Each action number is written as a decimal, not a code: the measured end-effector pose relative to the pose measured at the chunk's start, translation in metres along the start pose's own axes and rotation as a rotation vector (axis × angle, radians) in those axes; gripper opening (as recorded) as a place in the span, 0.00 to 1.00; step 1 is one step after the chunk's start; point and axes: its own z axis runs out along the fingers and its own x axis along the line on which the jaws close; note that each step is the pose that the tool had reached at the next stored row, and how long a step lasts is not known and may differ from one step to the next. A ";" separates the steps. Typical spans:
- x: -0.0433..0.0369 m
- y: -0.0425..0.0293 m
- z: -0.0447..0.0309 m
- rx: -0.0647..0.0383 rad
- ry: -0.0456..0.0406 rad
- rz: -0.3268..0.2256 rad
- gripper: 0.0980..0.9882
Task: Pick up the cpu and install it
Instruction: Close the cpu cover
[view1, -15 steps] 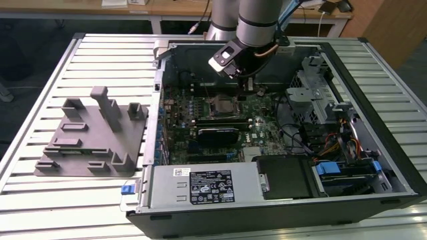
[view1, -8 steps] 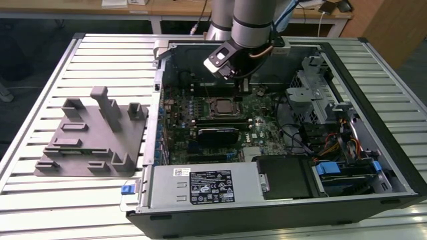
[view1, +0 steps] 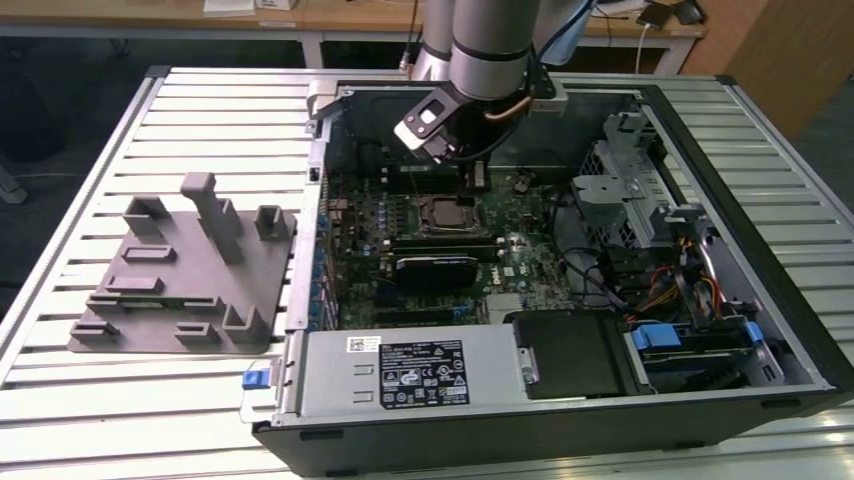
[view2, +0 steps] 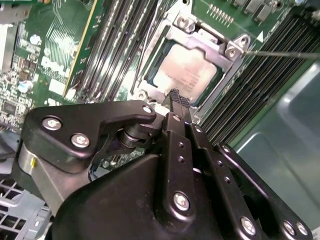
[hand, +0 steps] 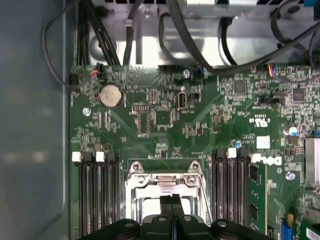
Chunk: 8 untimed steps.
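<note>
The cpu (view2: 189, 74), a flat square chip with a silver-grey top, lies in the motherboard socket (view2: 231, 50) inside its metal frame. My gripper (view2: 179, 97) hangs just above the socket's edge, its two black fingers pressed together with nothing between them. In the first wrist view the shut fingertips (hand: 168, 201) stand over the socket (hand: 165, 180), and a pale strip of the cpu (hand: 147, 202) shows beside them. In the exterior view the gripper (view1: 470, 183) reaches down into the open computer case, just behind the socket (view1: 445, 212).
Memory slots (hand: 95, 195) flank the socket on both sides. A thin socket lever (view2: 280, 53) sticks out beside the frame. Cables (hand: 200, 40) run along the case wall. A grey plastic fixture block (view1: 187, 270) sits on the slatted table at the exterior view's left.
</note>
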 end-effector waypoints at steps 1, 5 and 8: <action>0.0000 -0.0012 0.0007 0.000 0.0000 0.000 0.01; -0.0002 -0.0079 0.0034 0.000 0.0000 0.000 0.01; -0.0003 -0.0137 0.0050 0.000 0.0000 0.000 0.01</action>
